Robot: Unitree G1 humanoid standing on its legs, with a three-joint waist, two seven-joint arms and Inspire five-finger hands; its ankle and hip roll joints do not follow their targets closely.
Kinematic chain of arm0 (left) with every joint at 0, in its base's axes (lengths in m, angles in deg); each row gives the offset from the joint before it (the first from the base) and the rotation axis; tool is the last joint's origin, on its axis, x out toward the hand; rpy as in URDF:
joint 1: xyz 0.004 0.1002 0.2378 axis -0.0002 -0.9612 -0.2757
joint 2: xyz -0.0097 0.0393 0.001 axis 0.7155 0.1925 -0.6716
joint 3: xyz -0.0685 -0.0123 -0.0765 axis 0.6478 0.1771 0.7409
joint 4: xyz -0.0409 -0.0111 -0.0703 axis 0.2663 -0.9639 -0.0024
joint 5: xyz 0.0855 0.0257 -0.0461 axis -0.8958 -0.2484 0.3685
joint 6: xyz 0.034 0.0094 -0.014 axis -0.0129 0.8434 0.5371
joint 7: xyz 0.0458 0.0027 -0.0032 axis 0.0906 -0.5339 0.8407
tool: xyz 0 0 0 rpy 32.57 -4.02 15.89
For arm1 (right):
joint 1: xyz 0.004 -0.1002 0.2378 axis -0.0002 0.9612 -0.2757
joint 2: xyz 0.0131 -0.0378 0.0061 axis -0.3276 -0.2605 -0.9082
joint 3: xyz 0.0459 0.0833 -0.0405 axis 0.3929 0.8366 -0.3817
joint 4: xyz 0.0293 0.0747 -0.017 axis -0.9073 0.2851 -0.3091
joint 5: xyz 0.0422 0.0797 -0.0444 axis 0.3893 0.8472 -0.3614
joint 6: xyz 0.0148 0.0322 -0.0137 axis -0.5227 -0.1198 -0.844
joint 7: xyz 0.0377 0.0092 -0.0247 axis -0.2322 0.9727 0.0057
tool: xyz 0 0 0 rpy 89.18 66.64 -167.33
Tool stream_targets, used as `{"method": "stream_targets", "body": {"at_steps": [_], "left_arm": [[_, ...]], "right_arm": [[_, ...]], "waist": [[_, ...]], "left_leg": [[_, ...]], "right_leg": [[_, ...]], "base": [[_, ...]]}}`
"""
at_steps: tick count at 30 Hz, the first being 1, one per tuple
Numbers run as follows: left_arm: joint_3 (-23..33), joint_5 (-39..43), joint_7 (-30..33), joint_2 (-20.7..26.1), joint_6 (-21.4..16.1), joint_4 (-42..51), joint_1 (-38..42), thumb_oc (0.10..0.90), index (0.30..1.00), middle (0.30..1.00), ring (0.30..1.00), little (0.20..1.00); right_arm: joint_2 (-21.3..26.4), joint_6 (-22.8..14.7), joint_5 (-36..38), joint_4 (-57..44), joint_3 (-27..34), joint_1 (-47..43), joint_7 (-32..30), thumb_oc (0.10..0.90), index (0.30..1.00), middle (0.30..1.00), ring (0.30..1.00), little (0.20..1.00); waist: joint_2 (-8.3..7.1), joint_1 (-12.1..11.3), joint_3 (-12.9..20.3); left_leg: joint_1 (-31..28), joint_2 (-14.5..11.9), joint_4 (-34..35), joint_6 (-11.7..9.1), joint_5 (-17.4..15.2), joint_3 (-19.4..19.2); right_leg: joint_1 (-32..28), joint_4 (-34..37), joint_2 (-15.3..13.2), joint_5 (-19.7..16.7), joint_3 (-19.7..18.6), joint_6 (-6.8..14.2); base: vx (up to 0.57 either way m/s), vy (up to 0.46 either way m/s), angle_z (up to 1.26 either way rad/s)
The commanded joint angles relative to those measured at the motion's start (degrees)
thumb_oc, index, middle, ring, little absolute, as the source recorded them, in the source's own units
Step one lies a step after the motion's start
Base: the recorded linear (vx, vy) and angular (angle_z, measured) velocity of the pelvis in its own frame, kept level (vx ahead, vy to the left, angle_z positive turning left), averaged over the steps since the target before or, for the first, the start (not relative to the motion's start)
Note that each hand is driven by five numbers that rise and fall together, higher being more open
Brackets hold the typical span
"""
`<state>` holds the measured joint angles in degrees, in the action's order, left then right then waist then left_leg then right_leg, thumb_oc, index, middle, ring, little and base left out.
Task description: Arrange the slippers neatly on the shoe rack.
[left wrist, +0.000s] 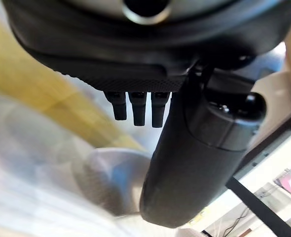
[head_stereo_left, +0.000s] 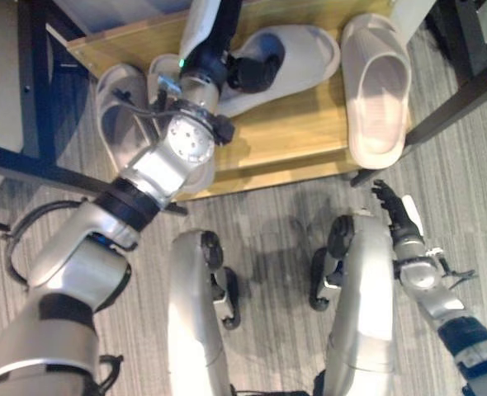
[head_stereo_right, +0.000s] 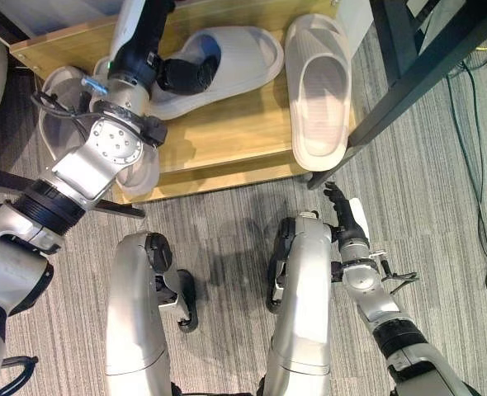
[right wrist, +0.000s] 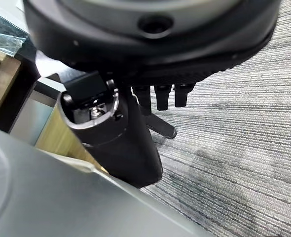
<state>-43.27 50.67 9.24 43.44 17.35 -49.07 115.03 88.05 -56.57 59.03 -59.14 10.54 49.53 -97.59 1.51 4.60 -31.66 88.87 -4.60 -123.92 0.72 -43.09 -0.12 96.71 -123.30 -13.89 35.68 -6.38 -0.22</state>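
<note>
**Slipper at risk of skewing or sliding off the shelf**

The left robot hand [head_stereo_right: 184, 74] is reaching over the wooden shoe rack [head_stereo_right: 227, 136] and resting in the heel end of the middle slipper [head_stereo_right: 227, 58], which is lying at a slant across the shelf rather than square to it. Whether its fingers are curled on the slipper or merely pressing cannot be told. A second slipper [head_stereo_right: 318, 91] is lying straight at the rack's right side, with its near end hanging past the front edge. Two more slippers [head_stereo_left: 115, 107] are sitting at the left end, partly hidden under the forearm.

The likely trouble: if the left robot hand pushes on one end only, the slanted slipper may pivot further instead of straightening, or bump the right one and tip it off the edge onto the carpet [head_stereo_right: 442, 214]. The forearm, passing close over the left pair, could also drag them out of line.

The right robot hand [head_stereo_right: 347, 216] is hanging low over the carpet in front of the rack, fingers straight and apart, holding nothing.
</note>
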Motion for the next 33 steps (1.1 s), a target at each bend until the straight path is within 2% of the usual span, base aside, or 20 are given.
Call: {"method": "stream_targets", "body": {"at_steps": [1, 6, 7, 10, 18, 25, 33], "left_arm": [[3.6, 1.4, 0.0, 5.4, -5.5, 4.8, 5.1, 0.8, 0.9, 0.9, 0.9, 0.9], [3.3, 3.5, -1.8, 8.0, -6.0, 6.5, 3.5, 0.8, 0.9, 0.9, 0.9, 0.9], [3.4, 5.2, -2.8, 10.4, -6.3, 7.6, 3.0, 0.8, 0.9, 0.9, 0.9, 0.9], [3.6, 8.2, -3.8, 13.2, -7.1, 8.9, 3.1, 0.8, 0.9, 0.9, 0.9, 0.9], [3.2, 15.5, -7.1, 17.4, -8.7, 14.3, 1.7, 0.8, 0.9, 0.9, 0.9, 0.9], [3.3, 17.8, -9.8, 20.5, -8.3, 19.0, -1.5, 0.8, 0.9, 0.9, 0.9, 0.9], [0.9, 20.1, -15.0, 24.2, -6.2, 23.5, -4.5, 0.8, 0.9, 0.9, 0.9, 0.9]], "right_arm": [[-2.4, -3.9, -2.1, -6.5, -1.1, -1.0, 1.6, 0.8, 0.9, 0.9, 0.9, 0.9], [-2.4, -3.6, -2.3, -6.0, -1.2, -1.6, 1.8, 0.8, 0.9, 0.9, 0.9, 0.9], [-2.2, -3.5, -2.3, -5.9, -1.2, -1.8, 2.2, 0.8, 0.9, 0.9, 0.9, 0.9], [-1.9, -3.3, -2.7, -5.8, -1.3, -1.6, 2.7, 0.8, 0.9, 0.9, 0.9, 0.9], [-2.0, -2.8, -3.7, -5.6, -1.2, -1.1, 3.5, 0.8, 0.9, 0.9, 0.9, 0.9], [-1.6, -2.7, -3.6, -6.1, -0.5, -0.6, 4.3, 0.8, 0.9, 0.9, 0.9, 0.9], [-0.5, -1.9, -4.0, -6.5, -0.3, -0.5, 6.1, 0.8, 0.9, 0.9, 0.9, 0.9]], "waist": [[-2.83, -1.4, 1.9], [-2.58, -1.7, 1.9], [-2.23, -1.8, 1.9], [-1.88, -1.9, 1.9], [-1.33, -2.1, 1.9], [-1.06, -2.3, 1.9], [-0.69, -2.3, 1.9]], "left_leg": [[1.1, -0.1, -0.1, -3.0, -1.6, 1.7], [1.1, -0.3, -0.3, -3.2, -1.7, 1.9], [1.1, -0.4, -0.5, -3.3, -1.8, 2.1], [1.1, -0.4, -0.9, -3.3, -2.0, 2.3], [1.1, -0.4, -1.4, -3.3, -2.1, 2.2], [1.1, -0.4, -1.8, -3.3, -2.2, 2.2], [1.1, -0.4, -1.9, -3.3, -2.4, 2.0]], "right_leg": [[-6.8, -5.7, -1.6, 5.9, -6.6, 2.2], [-6.8, -6.1, -1.7, 6.0, -6.7, 2.1], [-6.8, -6.4, -1.6, 6.1, -6.7, 2.2], [-6.8, -6.5, -1.7, 6.3, -6.8, 2.4], [-6.8, -7.1, -1.5, 6.2, -7.3, 2.6], [-6.8, -7.6, -1.4, 6.2, -7.6, 2.7], [-6.8, -8.0, -1.5, 6.3, -8.1, 2.6]], "base": [[0.0, -0.007, 0.1], [0.0, 0.011, 0.07], [0.0, 0.0, 0.0], [0.0, 0.0, 0.0], [0.0, 0.0, 0.0], [0.0, 0.0, 0.0], [0.0, 0.0, 0.0]]}}
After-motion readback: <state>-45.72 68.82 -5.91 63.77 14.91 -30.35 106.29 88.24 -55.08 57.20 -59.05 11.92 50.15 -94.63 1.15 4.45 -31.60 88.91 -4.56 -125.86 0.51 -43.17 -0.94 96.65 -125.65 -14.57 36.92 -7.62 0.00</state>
